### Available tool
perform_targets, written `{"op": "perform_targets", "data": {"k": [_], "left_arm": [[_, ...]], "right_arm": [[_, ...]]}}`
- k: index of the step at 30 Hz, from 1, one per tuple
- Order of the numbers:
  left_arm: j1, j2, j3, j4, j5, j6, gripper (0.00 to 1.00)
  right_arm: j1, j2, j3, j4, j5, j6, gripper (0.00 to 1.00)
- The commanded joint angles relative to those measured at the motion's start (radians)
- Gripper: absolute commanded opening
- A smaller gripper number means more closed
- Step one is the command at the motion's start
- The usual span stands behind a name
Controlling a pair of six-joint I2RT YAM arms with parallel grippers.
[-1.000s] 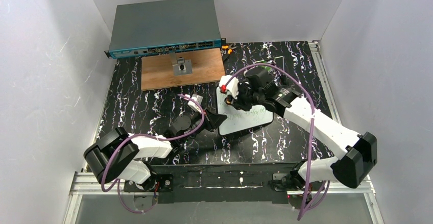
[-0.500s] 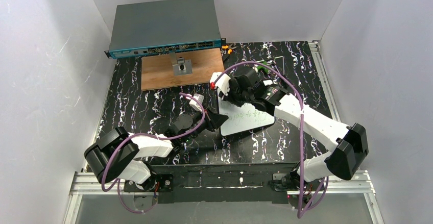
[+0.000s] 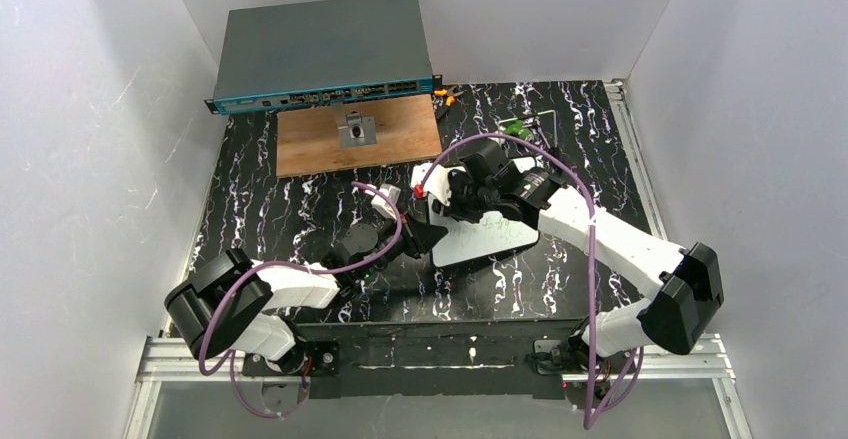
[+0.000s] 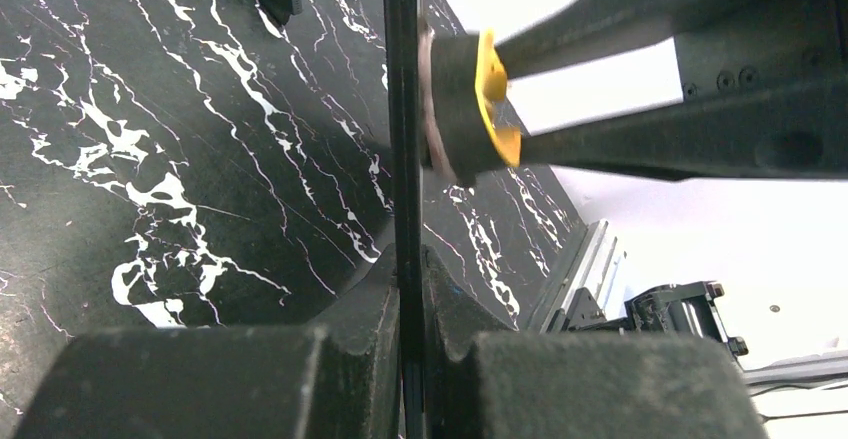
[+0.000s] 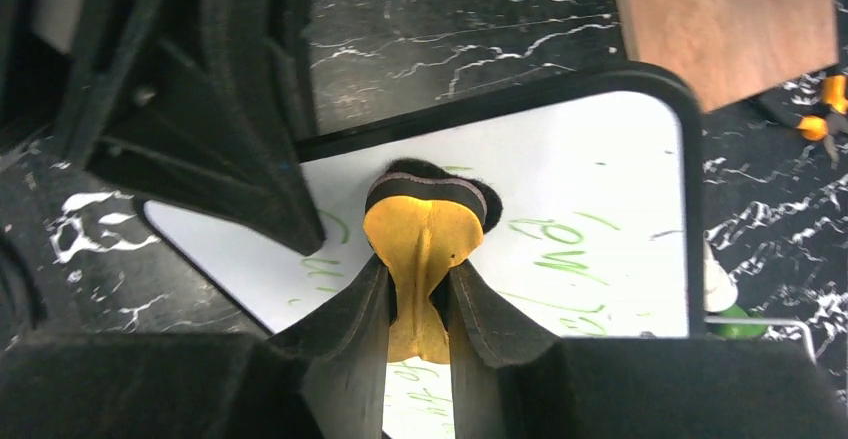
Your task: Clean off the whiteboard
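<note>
Left tool (image 4: 405, 271) is clamped tight on the left edge of the whiteboard (image 5: 590, 169), which lies mid-surface (image 3: 300, 209). Right tool (image 5: 420, 294), slightly parted, grips a yellow eraser (image 5: 420, 229) pressed onto the whiteboard.

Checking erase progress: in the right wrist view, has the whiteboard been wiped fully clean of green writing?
No: green handwritten lines show on the whiteboard beside the yellow eraser.

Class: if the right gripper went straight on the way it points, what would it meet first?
The whiteboard. The right gripper holds a yellow eraser that seems to press on the board's white face, so nothing lies between.
</note>
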Motion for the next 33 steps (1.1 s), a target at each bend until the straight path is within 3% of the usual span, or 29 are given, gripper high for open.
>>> {"op": "perform_targets", "data": {"k": [1,7,13,16,20,22,29,33], "left_arm": [[-0.018,0.002,0.021,-0.039,0.059,0.054,0.00],[-0.018,-0.004,0.018,-0.048,0.057,0.050,0.00],[-0.018,-0.009,0.017,-0.055,0.056,0.055,0.00],[-0.017,-0.005,0.017,-0.053,0.058,0.055,0.00],[-0.018,-0.003,0.022,-0.053,0.061,0.056,0.00],[-0.018,0.000,0.022,-0.052,0.064,0.056,0.00],[-0.019,-0.004,0.013,-0.045,0.062,0.054,0.00],[-0.018,-0.005,0.013,-0.044,0.067,0.055,0.00]], "right_arm": [[0.020,0.006,0.019,-0.051,-0.070,-0.033,0.01],[0.022,0.044,0.065,0.106,0.195,0.068,0.01],[0.022,0.036,0.036,0.167,0.277,0.086,0.01],[0.022,0.036,0.042,0.133,0.221,0.084,0.01],[0.029,0.058,0.092,-0.061,-0.067,0.020,0.01],[0.035,0.066,0.093,-0.064,-0.092,0.023,0.01],[0.029,0.089,0.105,0.137,0.257,0.144,0.01],[0.010,0.092,0.094,0.176,0.307,0.166,0.01]]}}
